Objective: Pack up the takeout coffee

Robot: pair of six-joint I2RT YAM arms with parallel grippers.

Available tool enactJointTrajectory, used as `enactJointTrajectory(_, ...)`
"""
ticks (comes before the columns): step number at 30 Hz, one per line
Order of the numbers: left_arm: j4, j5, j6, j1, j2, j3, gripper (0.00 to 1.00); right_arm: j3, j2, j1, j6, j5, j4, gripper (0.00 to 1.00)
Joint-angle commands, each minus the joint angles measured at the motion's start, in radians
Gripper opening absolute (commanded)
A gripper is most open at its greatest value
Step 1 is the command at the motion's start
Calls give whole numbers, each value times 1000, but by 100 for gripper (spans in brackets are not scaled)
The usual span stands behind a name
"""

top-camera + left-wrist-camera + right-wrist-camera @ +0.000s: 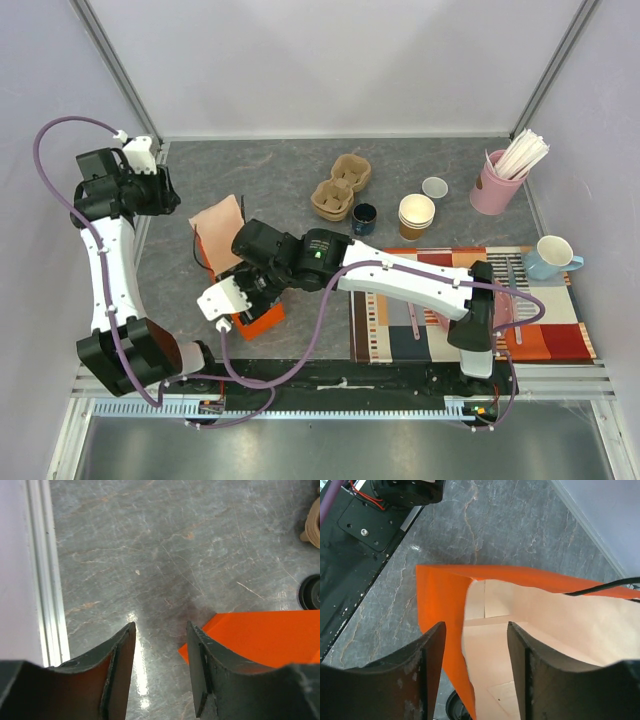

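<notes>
The takeout coffee (364, 218), a small cup under a black lid, stands mid-table beside the pulp cup carrier (340, 185); its lid (311, 591) shows at the right edge of the left wrist view. An orange paper bag (262, 318) stands upright with its kraft inside (530, 630) showing. My right gripper (232, 300) (475, 627) is at the bag's mouth and open, one finger outside the orange wall (440, 605), the other over the inside. My left gripper (172, 197) (161, 625) hangs open over bare table, just left of the bag's corner (260, 635).
A stack of lidless paper cups (416, 215), a clear lid (434, 187), a pink holder of white sticks (497, 180), a blue mug (550, 258) and a striped mat (470, 320) fill the right side. The coffee's black lid (452, 707) peeks from behind the bag.
</notes>
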Motion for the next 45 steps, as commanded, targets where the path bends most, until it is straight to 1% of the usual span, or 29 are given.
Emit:
enactJointTrajectory(1, -27, 18, -11, -13, 11, -19, 50, 39, -74, 6, 58, -15, 62, 63)
enactJointTrajectory(6, -38, 42, -14, -11, 11, -14, 48, 24, -171, 1, 72, -129, 122, 70)
enactJointTrajectory(10, -67, 51, -8, -10, 5, -22, 47, -8, -242, -22, 139, -154, 199, 74)
enactJointTrajectory(13, -90, 29, 12, -11, -17, -35, 46, -41, -294, -72, 243, -168, 269, 76)
enactJointTrajectory(14, -90, 16, 16, -11, -23, -39, 46, -70, -308, -91, 301, -166, 292, 76)
enactJointTrajectory(15, -91, -11, 21, -11, -26, -43, 46, -87, -326, -135, 338, -163, 336, 76)
enactJointTrajectory(16, -91, -24, 22, -10, -29, -45, 46, -105, -331, -161, 372, -154, 357, 73)
enactJointTrajectory(17, -90, -31, 24, -11, -31, -48, 46, -134, -334, -187, 450, -144, 372, 69)
enactJointTrajectory(18, -90, -31, 19, -10, -29, -55, 46, -152, -331, -247, 489, -143, 400, 64)
enactJointTrajectory(19, -91, -27, 18, -10, -31, -62, 46, -174, -328, -276, 523, -148, 415, 55)
enactJointTrajectory(21, -110, -12, 15, -11, -31, -81, 45, -267, -317, -308, 584, -99, 462, 47)
enactJointTrajectory(22, -113, -10, 18, -10, -34, -89, 45, -303, -312, -309, 592, -84, 475, 41)
enactJointTrajectory(23, -117, -11, 21, -11, -43, -100, 45, -364, -299, -309, 595, -129, 486, 39)
enactJointTrajectory(25, -117, -16, 33, -11, -50, -128, 45, -410, -285, -307, 619, -220, 507, 36)
enactJointTrajectory(27, -111, -10, 32, -10, -47, -141, 45, -472, -275, -307, 655, -290, 568, 35)
enactJointTrajectory(32, -72, 90, -20, -20, 0, -152, 45, -567, -266, -307, 713, -324, 703, 32)
enactJointTrajectory(35, -61, 128, -31, -40, 35, -148, 44, -559, -224, -306, 756, -398, 733, 30)
enactJointTrajectory(37, -58, 128, -34, -54, 54, -138, 43, -556, -210, -289, 774, -433, 745, 29)
enactJointTrajectory(41, -36, 130, -37, -68, 71, -123, 43, -545, -196, -253, 765, -424, 757, 29)
enactJointTrajectory(45, -35, 133, -42, -71, 86, -95, 43, -527, -199, -269, 774, -395, 747, 28)
